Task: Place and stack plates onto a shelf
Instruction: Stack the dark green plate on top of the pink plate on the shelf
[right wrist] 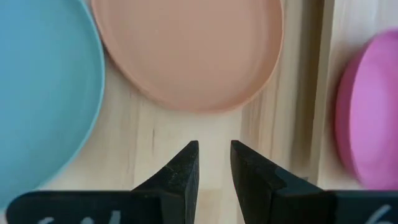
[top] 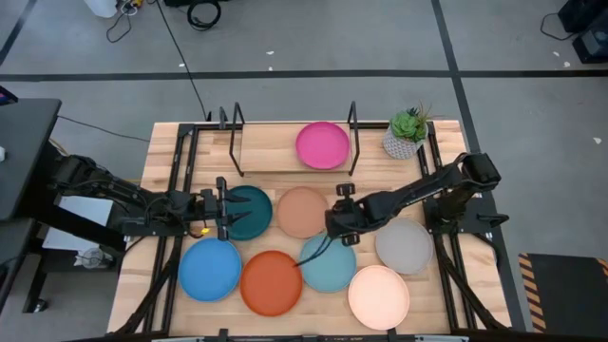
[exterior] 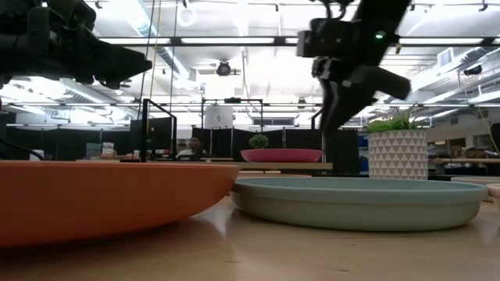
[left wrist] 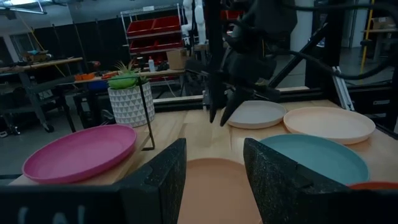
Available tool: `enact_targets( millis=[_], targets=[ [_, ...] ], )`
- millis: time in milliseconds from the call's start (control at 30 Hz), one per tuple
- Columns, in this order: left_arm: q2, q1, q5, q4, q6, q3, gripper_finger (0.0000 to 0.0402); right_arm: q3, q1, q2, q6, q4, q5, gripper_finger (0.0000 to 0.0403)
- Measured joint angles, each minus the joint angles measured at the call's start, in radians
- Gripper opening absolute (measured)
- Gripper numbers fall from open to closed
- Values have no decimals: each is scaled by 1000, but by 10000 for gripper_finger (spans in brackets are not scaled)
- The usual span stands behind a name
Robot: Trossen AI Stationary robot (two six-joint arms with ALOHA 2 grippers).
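Note:
The shelf stands at the table's far side, and the magenta plate lies on its board. Seven plates lie on the table: dark teal, peach, bright blue, orange, light turquoise, grey and cream. My left gripper hovers open over the dark teal plate's left rim, pointing level at the peach plate. My right gripper points down, slightly open, above bare wood just right of the peach plate.
A small potted plant stands right of the shelf's right black end frame. Black rails run along the table's left and right sides. The plates lie close together, and the cream plate and orange plate sit nearest the near edge.

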Motion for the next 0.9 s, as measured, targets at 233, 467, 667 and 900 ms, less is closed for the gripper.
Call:
enact_targets(
  millis=[233,467,667,900],
  targets=[
    [0,0,0,4,0,0,167,-88,28,-108,180,-16,-43,97],
    [0,0,0,17,29,0,167,-102,34,-147,356,-71,-223,104],
    [0,0,0,51,109,0,167,-104,62,-127,429,-90,-249,115],
    [0,0,0,97,191,0,167,-104,63,-122,557,-173,-265,130]
  ],
)
